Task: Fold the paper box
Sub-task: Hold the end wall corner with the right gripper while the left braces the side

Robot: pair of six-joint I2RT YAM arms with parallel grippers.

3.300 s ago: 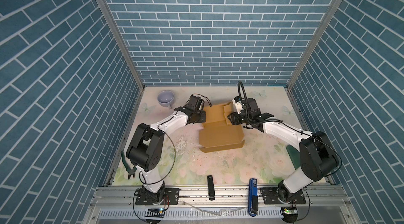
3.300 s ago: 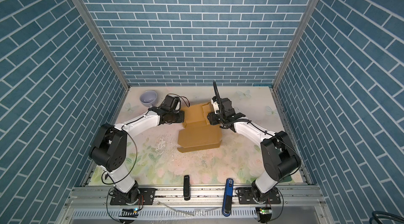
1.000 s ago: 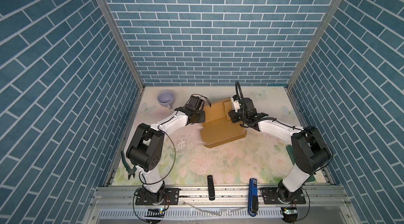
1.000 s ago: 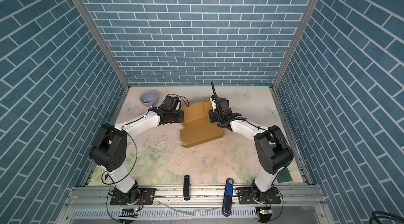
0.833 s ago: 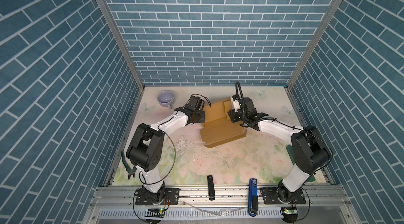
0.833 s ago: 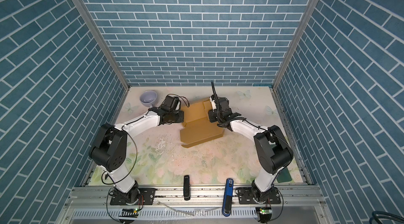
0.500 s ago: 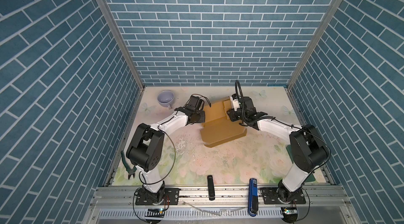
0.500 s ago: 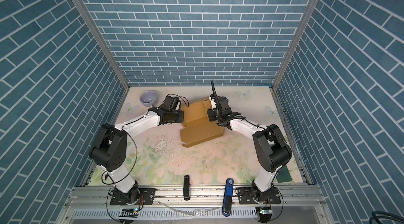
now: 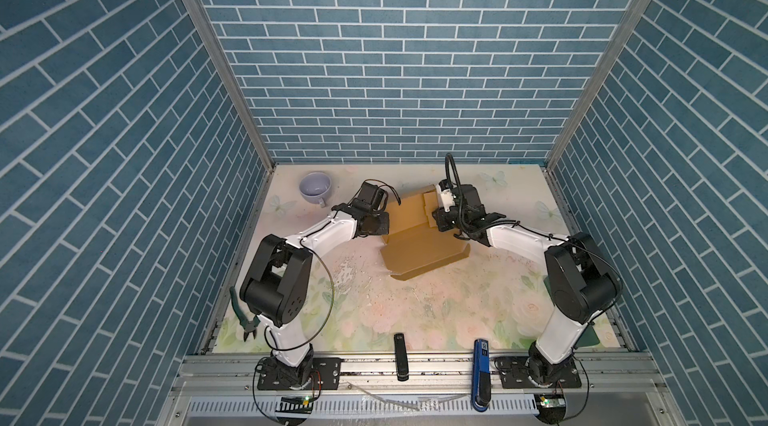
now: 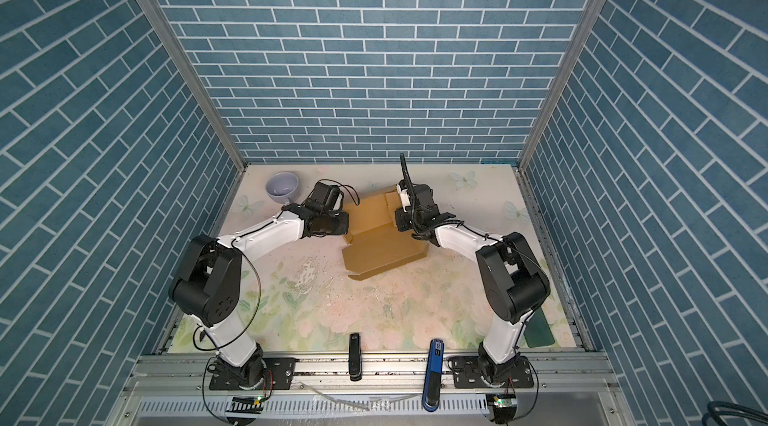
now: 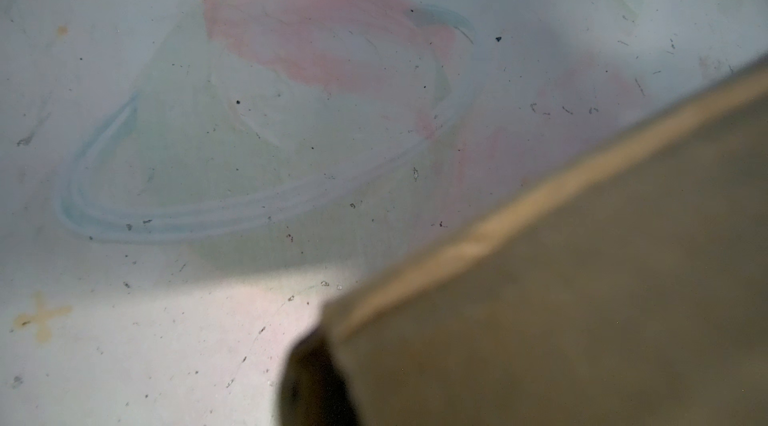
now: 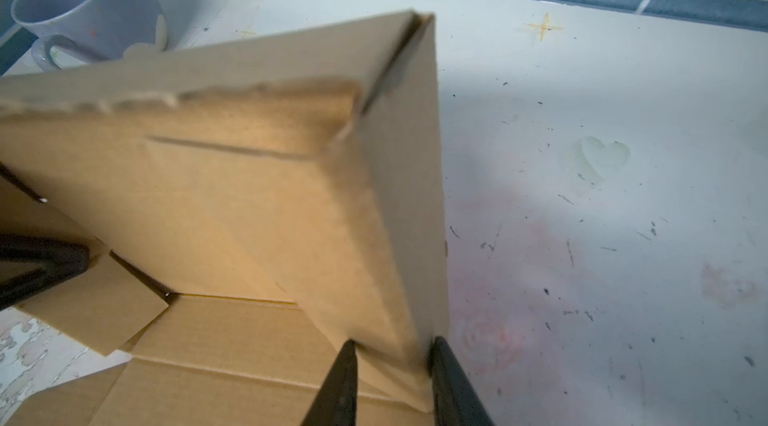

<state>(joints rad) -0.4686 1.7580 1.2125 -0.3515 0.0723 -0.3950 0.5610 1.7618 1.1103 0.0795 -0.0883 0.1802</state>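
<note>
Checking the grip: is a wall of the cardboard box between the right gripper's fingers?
Yes, the right wrist view shows a wall of the box between the right gripper's dark fingers.

Tan cardboard paper box (image 9: 419, 253), partly folded, far-centre on the table (image 9: 415, 320), one side wall upright, front panel outspread.

Toward four o'clock the paper box (image 11: 582, 299) filled the picture, blurred, and its paler edge ran slantwise from six o'clock to three o'clock. Near six o'clock the left gripper (image 11: 334, 357) was clamped on its corner; only one dark finger (image 11: 311, 382) was visible. On the table (image 11: 124, 361) a faded pink patch (image 11: 324, 41) lay at twelve o'clock, a pale blue ring (image 11: 166, 230) toward nine, a yellow cross (image 11: 41, 320) at eight.
</note>
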